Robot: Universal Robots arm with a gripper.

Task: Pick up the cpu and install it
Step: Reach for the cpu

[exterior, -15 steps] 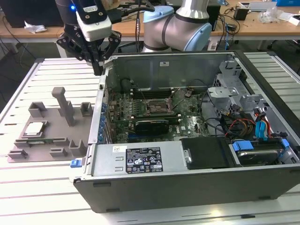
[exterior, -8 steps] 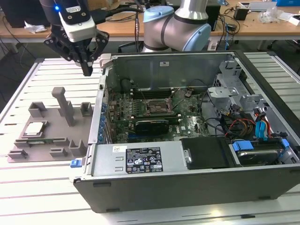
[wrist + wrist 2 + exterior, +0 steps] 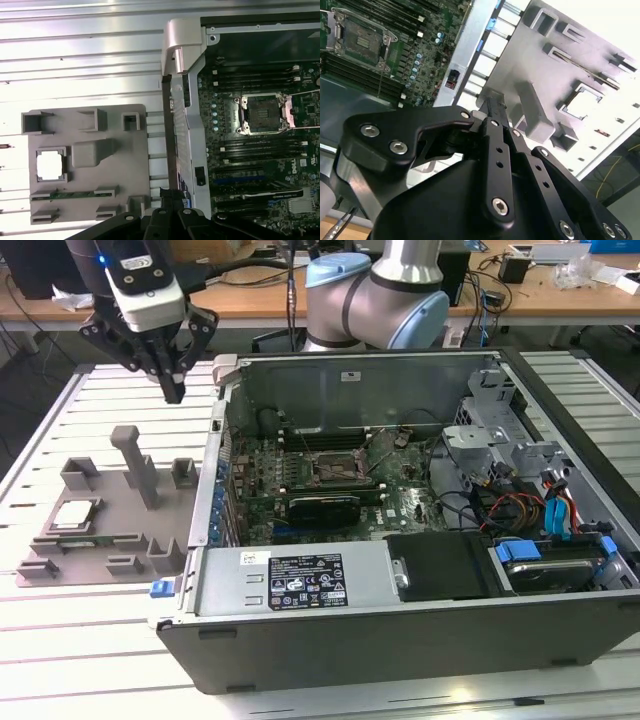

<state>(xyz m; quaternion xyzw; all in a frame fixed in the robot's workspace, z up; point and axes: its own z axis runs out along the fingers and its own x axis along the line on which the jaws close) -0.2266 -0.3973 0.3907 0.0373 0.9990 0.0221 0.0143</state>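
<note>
One cpu [image 3: 76, 514] in tray [image 3: 120, 510] recess; closed claw [image 3: 173, 392] well above tray.

A pale worktop [image 3: 90, 660] of long metal slats with dark grooves spreads across the scene, its bare stretches shining white in bright light. Behind it, past a dark gap, a long wooden desk [image 3: 560, 302] runs along the back, strewn with black cables [image 3: 245, 270] and a small black box [image 3: 513, 267].

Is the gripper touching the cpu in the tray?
Apart. The exterior view shows the gripper hanging in the air, with open space between it and the cpu lying in the grey tray.
</note>
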